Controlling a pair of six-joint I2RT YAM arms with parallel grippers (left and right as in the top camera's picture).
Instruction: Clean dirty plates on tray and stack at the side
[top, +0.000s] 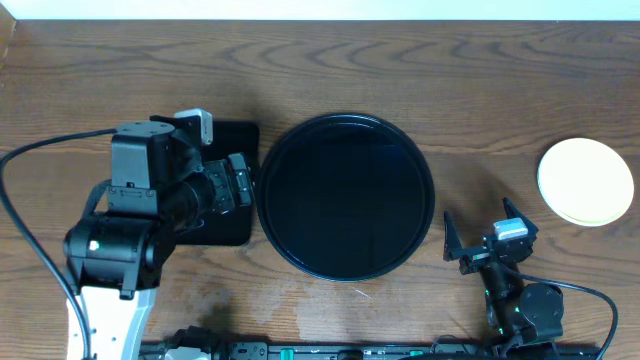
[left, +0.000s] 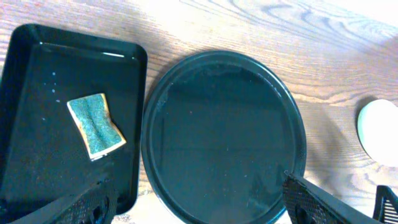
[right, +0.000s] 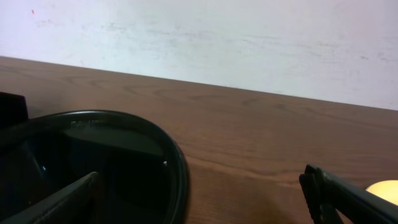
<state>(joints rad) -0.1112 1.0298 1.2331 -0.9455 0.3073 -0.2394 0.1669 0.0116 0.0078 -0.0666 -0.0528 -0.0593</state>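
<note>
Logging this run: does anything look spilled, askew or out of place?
Nothing stands out. The round tray is bare, the plates sit stacked to the right, and the sponge lies in the rectangular tray.

Round tray (top: 346, 195) at mid-table (top: 480, 90), with things on either side.
Just beside its left rim lies a rectangular tray (left: 37, 81) with a sponge (left: 96, 125) inside it; the stacked plates (top: 586, 181) rest on the table well apart to the right.
</note>
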